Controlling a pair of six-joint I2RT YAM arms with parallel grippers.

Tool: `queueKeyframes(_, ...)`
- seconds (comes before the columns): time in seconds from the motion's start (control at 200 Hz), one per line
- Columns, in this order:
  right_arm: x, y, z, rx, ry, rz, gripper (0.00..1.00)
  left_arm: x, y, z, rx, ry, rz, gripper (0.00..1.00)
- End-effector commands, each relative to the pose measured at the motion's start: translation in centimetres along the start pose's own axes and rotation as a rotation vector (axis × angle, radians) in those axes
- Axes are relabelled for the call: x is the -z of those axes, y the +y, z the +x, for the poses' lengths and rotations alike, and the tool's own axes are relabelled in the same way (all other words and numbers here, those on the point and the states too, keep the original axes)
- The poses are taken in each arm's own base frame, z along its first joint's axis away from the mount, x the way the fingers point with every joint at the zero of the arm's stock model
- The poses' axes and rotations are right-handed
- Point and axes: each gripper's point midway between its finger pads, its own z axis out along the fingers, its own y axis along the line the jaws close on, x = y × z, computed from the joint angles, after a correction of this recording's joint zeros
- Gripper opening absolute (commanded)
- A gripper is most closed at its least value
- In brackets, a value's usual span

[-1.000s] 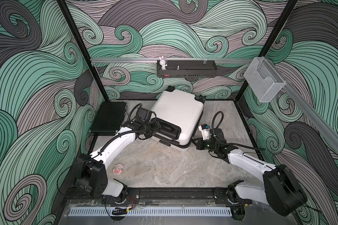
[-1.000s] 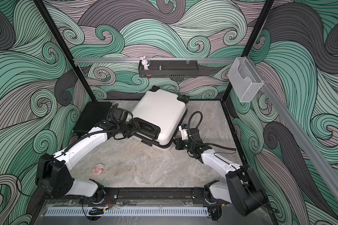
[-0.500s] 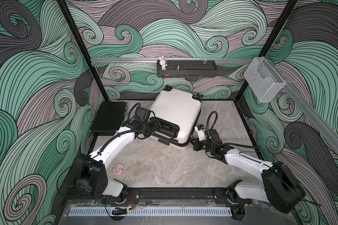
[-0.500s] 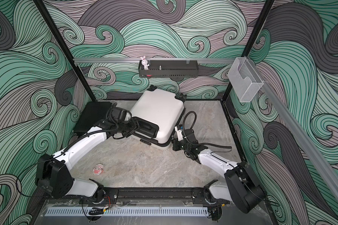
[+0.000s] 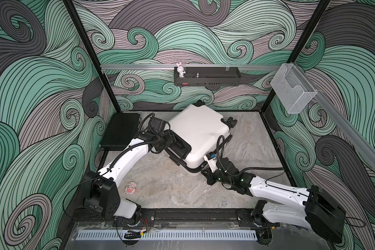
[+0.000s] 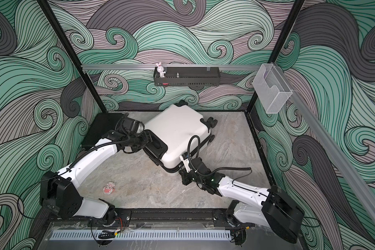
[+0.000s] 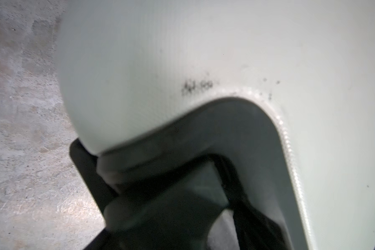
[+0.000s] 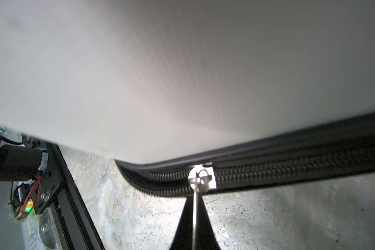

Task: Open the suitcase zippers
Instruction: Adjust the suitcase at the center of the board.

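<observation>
- the desk (image 5: 182, 190) is a grey stone-look top, seen in both top views.
- the white suitcase (image 5: 199, 129) lies flat on the desk, turned at an angle, towards the back and middle, with its black wheels pointing at the back wall.
- a flat black briefcase (image 5: 119, 129) lies in the back left corner, near the suitcase but not touching it.
- the left fingers (image 5: 175, 144) reach into the black handle recess on the suitcase's top face; the blurred wrist view does not show whether they are apart or together.
- the right fingers (image 8: 195, 203) sit at the suitcase's near corner, pressed together on the thin metal tab of the zipper pull (image 8: 201, 178).
- the black zipper (image 8: 290, 171) runs along the suitcase's edge; its teeth are meshed on one side of the pull and parted on the other.
- a small pink toy (image 5: 131, 187) lies on the desk near the left arm's base.
</observation>
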Motion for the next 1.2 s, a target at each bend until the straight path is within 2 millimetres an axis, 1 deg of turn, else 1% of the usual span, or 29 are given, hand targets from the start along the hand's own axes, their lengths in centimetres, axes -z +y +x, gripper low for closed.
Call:
queueKeyframes(0.0,-0.5,2.8,-0.5,0.072,-0.024,-0.047,0.00,0.1,1.6,1.1,0.008,0.045,-0.076,0.76)
queueKeyframes(0.055,-0.8,3.5,-0.5,0.097,-0.019,-0.055,0.00,0.2,1.8,1.2,0.004,0.047,-0.083,0.73)
queueKeyframes(0.135,-1.1,4.0,-0.4,0.118,-0.010,-0.058,0.00,0.2,2.2,1.3,0.001,0.050,-0.096,0.68)
queueKeyframes(0.21,-1.1,3.7,-0.4,0.119,-0.016,-0.046,0.00,0.1,2.4,1.3,-0.011,0.051,-0.110,0.54)
queueKeyframes(0.24,-1.0,3.6,-0.4,0.120,-0.020,-0.040,0.00,0.0,2.7,1.3,-0.017,0.053,-0.124,0.51)
queueKeyframes(0.26,-1.0,3.5,-0.3,0.120,-0.021,-0.035,0.00,0.0,2.9,1.3,-0.020,0.051,-0.134,0.46)
queueKeyframes(0.295,-0.8,3.1,-0.4,0.121,-0.030,-0.021,0.00,-0.1,3.2,1.2,-0.025,0.048,-0.152,0.44)
queueKeyframes(0.42,0.0,1.8,-0.1,0.109,-0.033,0.013,0.00,-0.4,4.5,1.1,-0.045,0.059,-0.221,0.42)
queueKeyframes(0.495,0.6,0.6,-0.1,0.079,-0.039,0.033,0.00,-0.6,5.3,1.2,-0.051,0.083,-0.261,0.40)
queueKeyframes(0.605,1.6,-1.6,0.1,0.038,-0.054,0.071,0.00,-0.7,6.2,1.1,-0.056,0.106,-0.296,0.39)
queueKeyframes(0.756,3.2,-4.8,0.4,-0.022,-0.069,0.132,0.00,-0.6,6.7,0.8,-0.050,0.103,-0.302,0.39)
queueKeyframes(0.881,4.3,-7.5,0.0,-0.106,-0.104,0.169,0.00,-0.4,7.0,0.5,-0.050,0.097,-0.303,0.39)
queueKeyframes(1.031,5.6,-10.6,-1.6,-0.193,-0.162,0.205,0.00,-0.3,7.3,0.6,-0.050,0.102,-0.304,0.40)
queueKeyframes(1.061,5.7,-10.8,-1.9,-0.202,-0.164,0.198,0.00,-0.3,7.3,0.7,-0.049,0.103,-0.299,0.40)
queueKeyframes(1.096,5.8,-10.7,-2.3,-0.194,-0.162,0.180,0.00,-0.3,7.3,0.7,-0.044,0.106,-0.294,0.40)
queueKeyframes(1.121,5.8,-10.2,-2.3,-0.168,-0.151,0.153,0.00,-0.3,7.3,0.8,-0.044,0.108,-0.291,0.40)
queueKeyframes(1.151,5.8,-9.1,-2.4,-0.125,-0.136,0.098,0.00,-0.3,7.2,0.8,-0.042,0.111,-0.285,0.40)
queueKeyframes(1.196,5.8,-7.6,-2.4,-0.085,-0.125,0.020,0.11,-0.4,7.1,0.9,-0.041,0.116,-0.279,0.40)
